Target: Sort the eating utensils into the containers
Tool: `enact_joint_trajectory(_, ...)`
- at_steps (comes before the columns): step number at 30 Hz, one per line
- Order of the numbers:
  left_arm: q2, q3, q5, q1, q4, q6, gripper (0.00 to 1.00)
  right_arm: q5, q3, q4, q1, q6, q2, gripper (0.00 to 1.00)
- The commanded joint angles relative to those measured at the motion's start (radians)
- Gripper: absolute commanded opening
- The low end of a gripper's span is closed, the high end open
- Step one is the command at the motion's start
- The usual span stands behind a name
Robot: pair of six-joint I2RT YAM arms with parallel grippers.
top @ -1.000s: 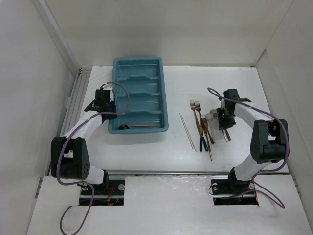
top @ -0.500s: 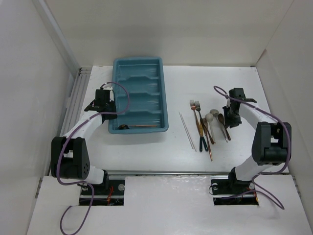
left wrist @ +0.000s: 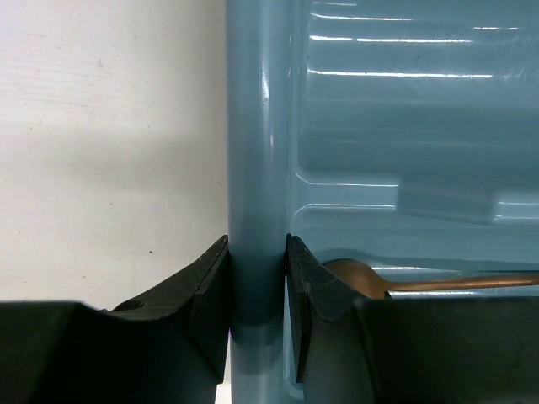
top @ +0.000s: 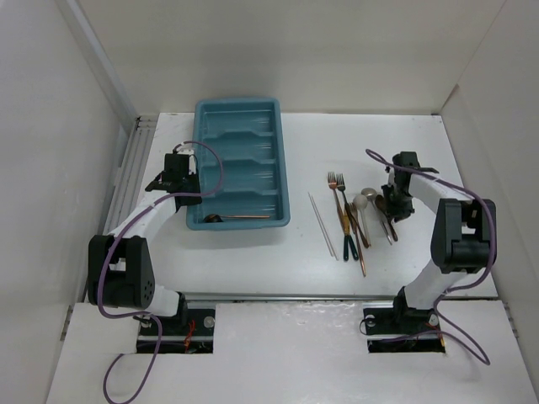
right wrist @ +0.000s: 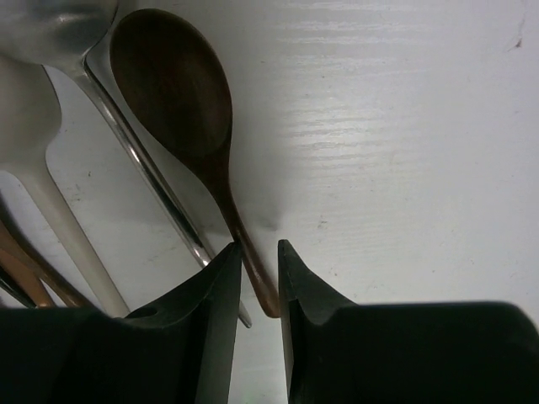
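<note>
The teal tray (top: 240,111) stands at the back left. One copper spoon (top: 240,217) lies in its nearest compartment and shows in the left wrist view (left wrist: 455,282). My left gripper (top: 179,174) is shut on the tray's left rim (left wrist: 253,126), one jaw on each side of it (left wrist: 257,252). The other utensils lie in a pile right of centre: copper forks (top: 337,181), silver chopsticks (top: 322,223), green-handled pieces (top: 349,246) and a silver spoon (top: 369,195). My right gripper (top: 396,204) is down at the pile's right edge. Its jaws (right wrist: 259,252) are open round the handle of a dark copper spoon (right wrist: 173,76) lying on the table.
White walls close in the table on the left, back and right. A ribbed white strip (top: 135,168) runs along the left edge beside the tray. Purple cables (top: 210,164) loop over both arms. A silver handle (right wrist: 152,177) lies just left of the dark copper spoon.
My right gripper moved right, off the middle of the pile, then settled at its right edge over the dark copper spoon's handle. The left gripper and the tray have not moved.
</note>
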Motion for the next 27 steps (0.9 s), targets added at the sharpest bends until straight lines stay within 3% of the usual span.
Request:
enact_joint_trajectory(1, -0.048, 0.008, -0.059, 0.004, 0.004, 0.025, 0.00, -0.020, 0.044, 0.028, -0.004, -0.017, 0.058, 0.30)
enact_joint_trajectory(6, -0.048, 0.008, -0.068, 0.004, 0.004, 0.025, 0.00, -0.020, 0.055, 0.038, -0.004, -0.017, 0.092, 0.30)
enact_joint_trajectory(9, -0.048, 0.008, -0.068, 0.004, 0.004, 0.025, 0.00, -0.008, 0.064, 0.038, -0.004, -0.030, 0.115, 0.17)
enact_joint_trajectory(11, -0.057, 0.008, -0.068, 0.004, 0.004, 0.025, 0.00, 0.032, 0.096, 0.029, -0.004, -0.030, 0.115, 0.03)
enact_joint_trajectory(16, -0.057, 0.008, -0.068, 0.004, 0.004, 0.025, 0.00, 0.194, 0.193, -0.038, 0.024, -0.017, 0.050, 0.00)
enact_joint_trajectory(20, -0.057, 0.008, -0.068, 0.004, 0.004, 0.034, 0.00, 0.314, 0.344, -0.028, 0.246, -0.060, -0.087, 0.00)
enact_joint_trajectory(21, -0.057, 0.008, -0.068, 0.004, 0.004, 0.043, 0.00, 0.299, 0.390, 0.038, 0.386, -0.083, -0.101, 0.00)
enact_joint_trajectory(23, -0.057, 0.008, -0.068, 0.004, 0.014, 0.044, 0.00, 0.197, 0.433, 0.113, 0.517, -0.188, -0.086, 0.00)
enact_joint_trajectory(24, -0.057, 0.008, -0.068, 0.004, 0.014, 0.044, 0.00, 0.049, 0.466, 0.150, 0.633, -0.227, -0.066, 0.00)
enact_joint_trajectory(27, -0.057, 0.008, -0.068, -0.005, 0.014, 0.053, 0.00, -0.078, 0.524, 0.282, 0.780, -0.306, 0.057, 0.00)
